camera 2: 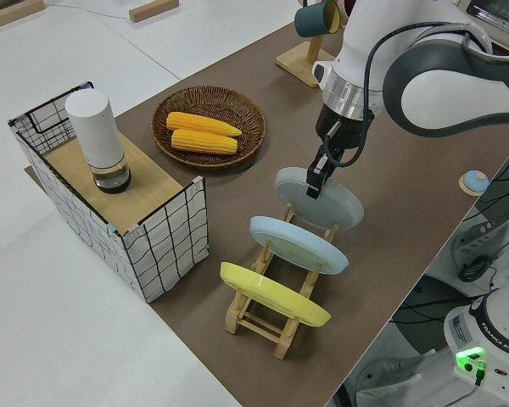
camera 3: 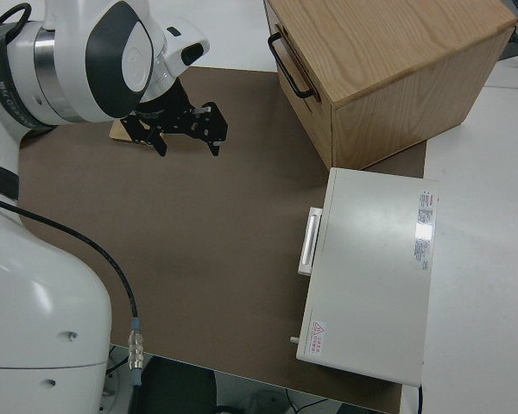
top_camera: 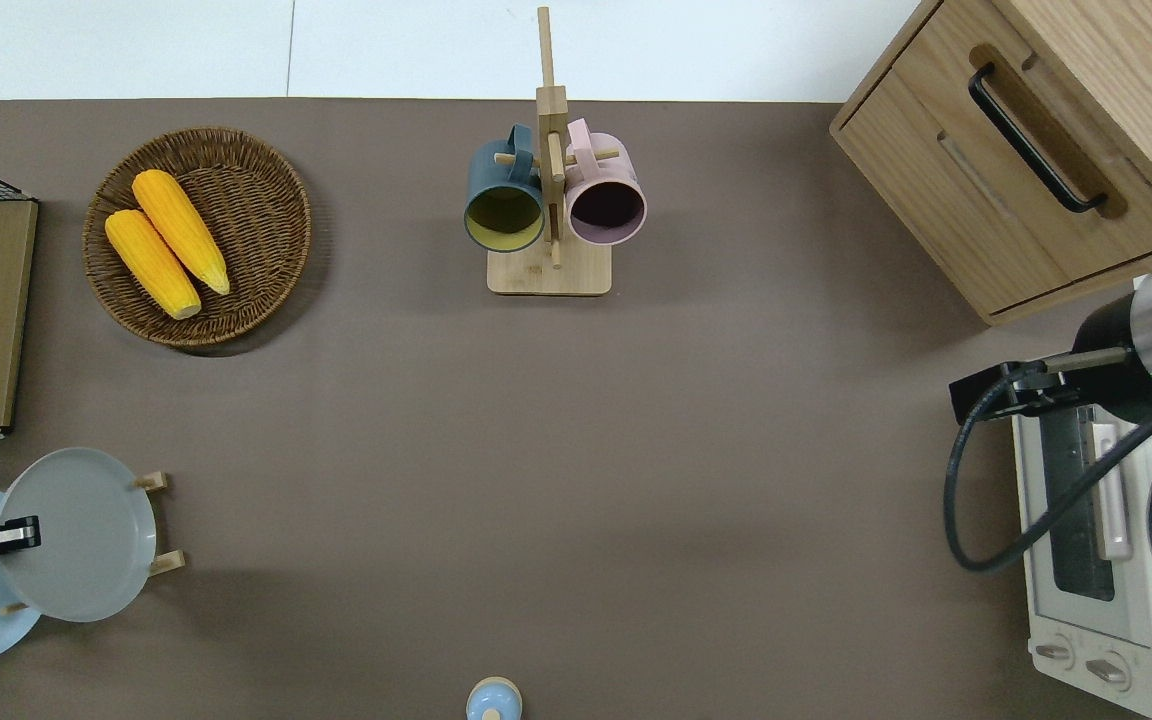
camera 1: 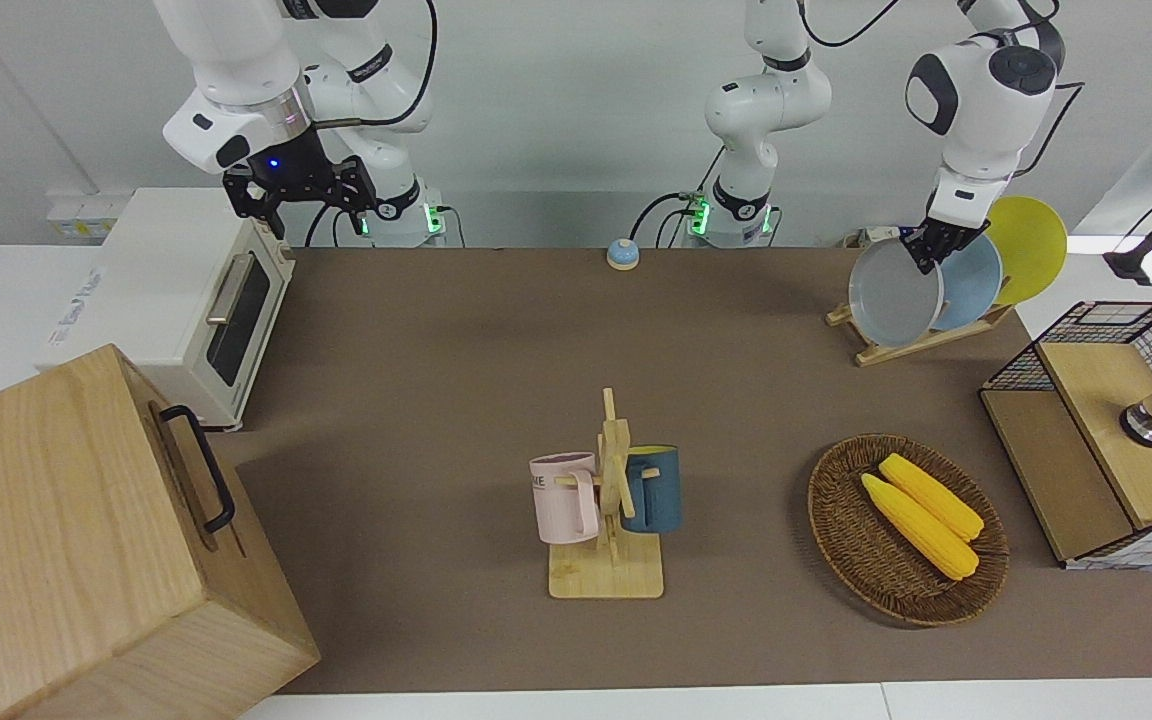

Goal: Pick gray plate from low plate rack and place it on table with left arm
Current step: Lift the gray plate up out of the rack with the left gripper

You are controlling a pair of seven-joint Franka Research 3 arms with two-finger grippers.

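The gray plate (camera 1: 894, 298) leans in the end slot of the low plate rack (camera 1: 921, 341) that is nearest the middle of the table, at the left arm's end of the table (camera 1: 436, 380). My left gripper (camera 1: 926, 250) is shut on the plate's upper rim. In the overhead view the gripper (top_camera: 4, 537) sits at the plate's (top_camera: 81, 535) edge nearest the table's side edge. In the left side view the gripper (camera 2: 316, 175) holds the plate (camera 2: 327, 202) at the rack's (camera 2: 267, 326) end, raised a little. I cannot tell if the plate's lower edge touches the rack. The right arm is parked, its gripper (camera 1: 301, 192) open.
A light-blue plate (camera 1: 971, 285) and a yellow plate (camera 1: 1031, 245) stand in the same rack, nearer to the table's side edge. A wicker basket with corn (camera 1: 906, 530), a wire crate (camera 1: 1101, 440), a mug stand (camera 1: 608, 500), a wooden box (camera 1: 86, 540), a toaster oven (camera 1: 191, 300) and a small bell (camera 1: 622, 254) stand on the table.
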